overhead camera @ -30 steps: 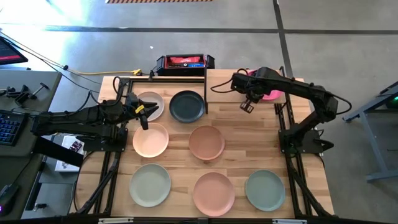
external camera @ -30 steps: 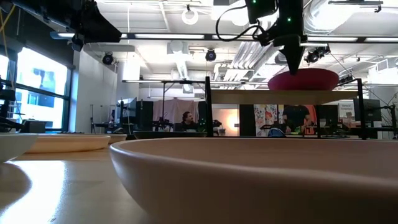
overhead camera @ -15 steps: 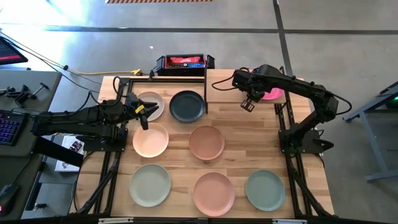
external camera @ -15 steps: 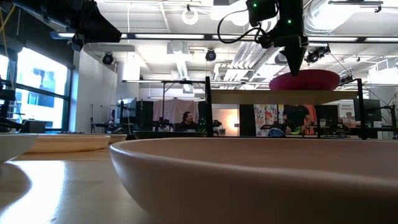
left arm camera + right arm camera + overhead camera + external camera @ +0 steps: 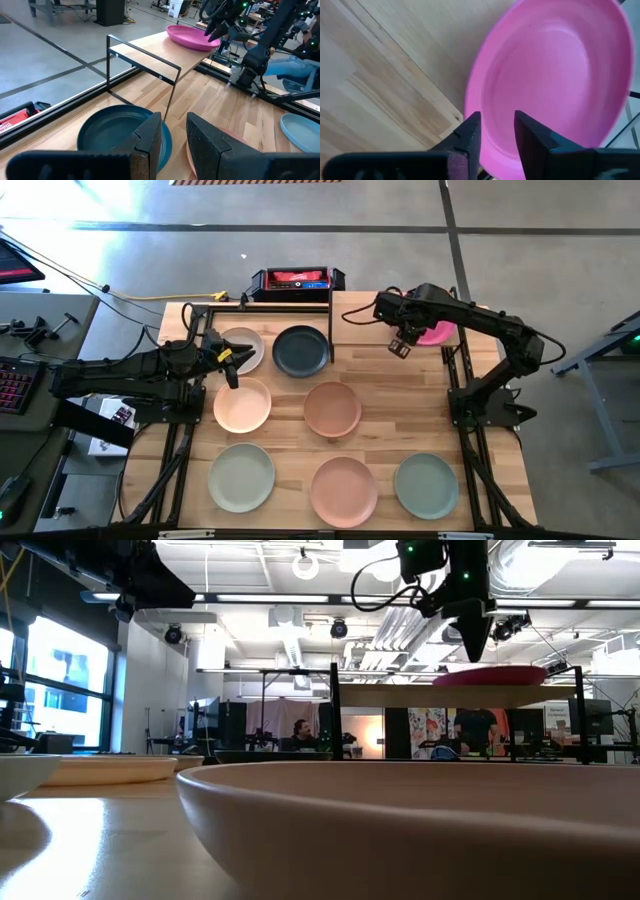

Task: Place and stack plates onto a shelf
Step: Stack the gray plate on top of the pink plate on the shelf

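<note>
The magenta plate (image 5: 436,332) is sitting flat on the shelf (image 5: 365,315), out at the far right end of the wood panel, and it's the only plate up there so far. The right gripper (image 5: 400,344) is right at the plate's near-left rim, with its fingers (image 5: 465,137) parted a little and straddling the edge. From the wrist view it looks like they've let go, with a gap either side of the rim, so I'd say nothing is held. The plate lies straight ahead of those fingers, toward the right end of the shelf. It's round, so there's no long axis to worry about.

The other seven plates are down on the desk (image 5: 390,430). Cream (image 5: 245,346) and dark slate (image 5: 300,350) are at the back near the shelf's left side. Peach (image 5: 242,405) and tan (image 5: 332,408) are in the middle row. Pale green (image 5: 241,476), salmon (image 5: 344,490) and sage (image 5: 426,485) are along the front edge.

The left gripper (image 5: 228,360) hangs over by the cream plate. Its fingers (image 5: 145,145) are slightly apart and empty, pointing toward the slate plate, so that arm is clearly nearer to the back-left plates.

My guess is the tan or slate plate goes next, and whichever arm takes it has to clear the black posts (image 5: 172,92) to get up there.

Beyond the desk it's a concrete floor with a red-and-black box (image 5: 297,280) behind the shelf.
</note>
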You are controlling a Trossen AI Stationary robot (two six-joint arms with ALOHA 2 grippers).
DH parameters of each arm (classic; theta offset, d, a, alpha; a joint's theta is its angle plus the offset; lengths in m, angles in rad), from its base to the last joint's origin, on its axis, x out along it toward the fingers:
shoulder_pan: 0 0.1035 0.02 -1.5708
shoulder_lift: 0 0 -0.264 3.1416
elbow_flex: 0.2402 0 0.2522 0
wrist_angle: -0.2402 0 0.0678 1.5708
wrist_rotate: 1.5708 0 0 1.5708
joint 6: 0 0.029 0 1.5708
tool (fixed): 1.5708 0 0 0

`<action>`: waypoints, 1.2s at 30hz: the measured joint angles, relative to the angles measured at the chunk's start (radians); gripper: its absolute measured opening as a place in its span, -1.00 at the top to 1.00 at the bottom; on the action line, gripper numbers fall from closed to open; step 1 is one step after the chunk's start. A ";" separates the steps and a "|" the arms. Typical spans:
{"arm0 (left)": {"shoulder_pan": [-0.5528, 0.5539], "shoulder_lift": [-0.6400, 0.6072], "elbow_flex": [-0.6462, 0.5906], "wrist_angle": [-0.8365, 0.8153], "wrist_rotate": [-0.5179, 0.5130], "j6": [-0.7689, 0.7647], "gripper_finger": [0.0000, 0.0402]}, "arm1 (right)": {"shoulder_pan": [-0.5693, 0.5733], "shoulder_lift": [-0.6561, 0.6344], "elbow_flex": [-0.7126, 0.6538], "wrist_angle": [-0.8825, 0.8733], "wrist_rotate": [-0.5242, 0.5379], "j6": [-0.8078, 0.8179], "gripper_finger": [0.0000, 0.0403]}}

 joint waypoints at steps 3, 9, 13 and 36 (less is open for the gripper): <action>0.000 0.000 0.000 0.000 0.000 0.000 0.60 | 0.000 0.000 0.013 -0.011 -0.017 0.000 0.51; 0.000 0.000 0.000 0.008 0.001 -0.035 0.60 | 0.005 0.000 0.104 -0.033 -0.162 0.049 0.52; 0.000 0.000 0.000 0.008 0.019 -0.045 0.60 | 0.036 0.000 0.172 -0.072 -0.296 0.136 0.52; 0.000 0.051 0.000 0.006 0.240 -0.147 0.60 | 0.554 0.000 0.204 0.142 -0.345 0.743 0.52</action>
